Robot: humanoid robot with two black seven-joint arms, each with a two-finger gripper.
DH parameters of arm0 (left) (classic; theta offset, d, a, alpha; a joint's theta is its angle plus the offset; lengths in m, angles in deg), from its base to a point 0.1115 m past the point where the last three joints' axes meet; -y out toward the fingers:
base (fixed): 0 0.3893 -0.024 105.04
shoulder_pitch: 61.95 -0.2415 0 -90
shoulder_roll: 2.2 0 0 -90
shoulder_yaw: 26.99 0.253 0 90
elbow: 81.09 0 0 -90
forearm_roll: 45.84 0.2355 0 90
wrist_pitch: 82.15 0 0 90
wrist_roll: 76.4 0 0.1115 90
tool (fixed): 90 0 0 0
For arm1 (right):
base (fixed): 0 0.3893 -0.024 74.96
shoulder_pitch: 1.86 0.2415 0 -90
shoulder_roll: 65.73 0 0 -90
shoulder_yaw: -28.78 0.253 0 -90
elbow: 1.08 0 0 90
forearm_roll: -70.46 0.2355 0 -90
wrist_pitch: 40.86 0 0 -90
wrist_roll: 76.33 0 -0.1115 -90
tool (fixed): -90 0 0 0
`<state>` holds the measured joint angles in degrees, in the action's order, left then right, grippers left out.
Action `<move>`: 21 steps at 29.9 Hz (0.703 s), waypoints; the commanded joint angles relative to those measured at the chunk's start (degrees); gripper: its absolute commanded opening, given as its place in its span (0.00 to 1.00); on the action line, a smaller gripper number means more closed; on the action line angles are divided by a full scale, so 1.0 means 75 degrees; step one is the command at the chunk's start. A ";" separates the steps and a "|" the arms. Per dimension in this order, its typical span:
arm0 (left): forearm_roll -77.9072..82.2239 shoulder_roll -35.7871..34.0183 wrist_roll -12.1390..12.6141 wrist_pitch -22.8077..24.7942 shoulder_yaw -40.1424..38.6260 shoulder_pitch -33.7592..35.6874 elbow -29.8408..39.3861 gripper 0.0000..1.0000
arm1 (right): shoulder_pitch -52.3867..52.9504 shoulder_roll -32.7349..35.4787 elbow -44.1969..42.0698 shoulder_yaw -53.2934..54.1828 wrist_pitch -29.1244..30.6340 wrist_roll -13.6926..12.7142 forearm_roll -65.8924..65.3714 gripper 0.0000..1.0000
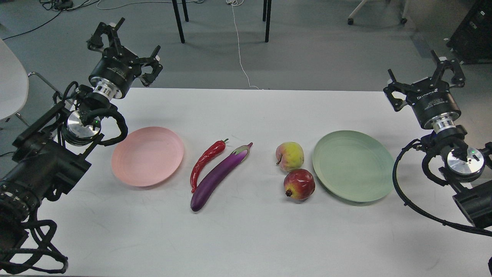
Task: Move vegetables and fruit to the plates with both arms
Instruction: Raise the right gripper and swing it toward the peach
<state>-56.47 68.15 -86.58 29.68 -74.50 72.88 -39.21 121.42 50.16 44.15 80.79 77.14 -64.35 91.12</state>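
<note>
A pale pink plate (147, 156) lies left of centre on the white table, and a sage green plate (353, 165) lies to the right; both hold nothing. Between them lie a red chili pepper (206, 161), a long purple eggplant (221, 177), a yellow-green peach (290, 156) and a dark red pomegranate (299, 184). My left gripper (125, 50) hangs open above the table's far left corner, well away from the pink plate. Over the right edge my right gripper (424, 79) is open too, apart from the green plate. Neither holds anything.
The white table (246, 238) spans the view, its far edge at the top. Beyond it is grey floor with black table legs (178, 21), cables and a white cord (240, 50). A white chair (11, 84) stands at the far left.
</note>
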 commanded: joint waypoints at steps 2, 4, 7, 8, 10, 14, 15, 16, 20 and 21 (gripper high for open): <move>0.0058 -0.0016 -0.0014 -0.0005 0.0030 0.0000 0.0005 0.99 | 0.0005 0.0005 0.0039 -0.0021 0.0000 0.0009 -0.0001 0.98; 0.0058 -0.0016 -0.0002 -0.0005 0.0018 0.0000 0.0005 0.99 | 0.0016 0.0028 0.0063 -0.0068 0.0000 0.0009 -0.0001 0.98; 0.0058 -0.0040 0.0009 -0.0005 0.0042 0.0000 -0.0007 0.99 | 0.0098 0.0180 0.0109 -0.0150 0.0000 0.0009 -0.0083 0.98; 0.0058 -0.0051 0.0009 -0.0005 0.0042 0.0000 0.0005 0.99 | 0.0226 0.0343 0.0145 -0.0243 0.0000 0.0020 -0.0211 0.99; 0.0058 -0.0063 0.0009 -0.0005 0.0042 0.0012 0.0005 0.99 | 0.0600 0.0706 0.0226 -0.0616 0.0000 0.0020 -0.0596 0.99; 0.0058 -0.0087 0.0033 -0.0063 0.0077 0.0023 -0.0007 0.99 | 0.1958 0.1246 0.0402 -0.2255 0.0000 0.0032 -0.1744 0.99; 0.0058 -0.0110 0.0044 -0.0040 0.0112 0.0023 -0.0007 0.99 | 0.2287 0.1329 0.0414 -0.2642 0.0000 0.0044 -0.2002 0.99; 0.0058 -0.0122 0.0056 -0.0017 0.0123 0.0023 -0.0007 0.99 | 0.2673 0.1399 0.0461 -0.3098 0.0000 0.0044 -0.2283 0.99; 0.0070 -0.0157 0.0068 -0.0017 0.0135 0.0035 0.0005 0.99 | 0.4080 0.1458 0.0719 -0.4716 0.0000 0.0044 -0.3490 0.99; 0.0070 -0.0192 0.0068 -0.0017 0.0135 0.0035 0.0005 0.99 | 0.4477 0.1423 0.0742 -0.5173 0.0000 0.0044 -0.3830 0.99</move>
<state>-55.96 67.17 -86.10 29.51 -73.54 73.12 -39.23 147.62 60.95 48.87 50.39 77.15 -64.03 68.60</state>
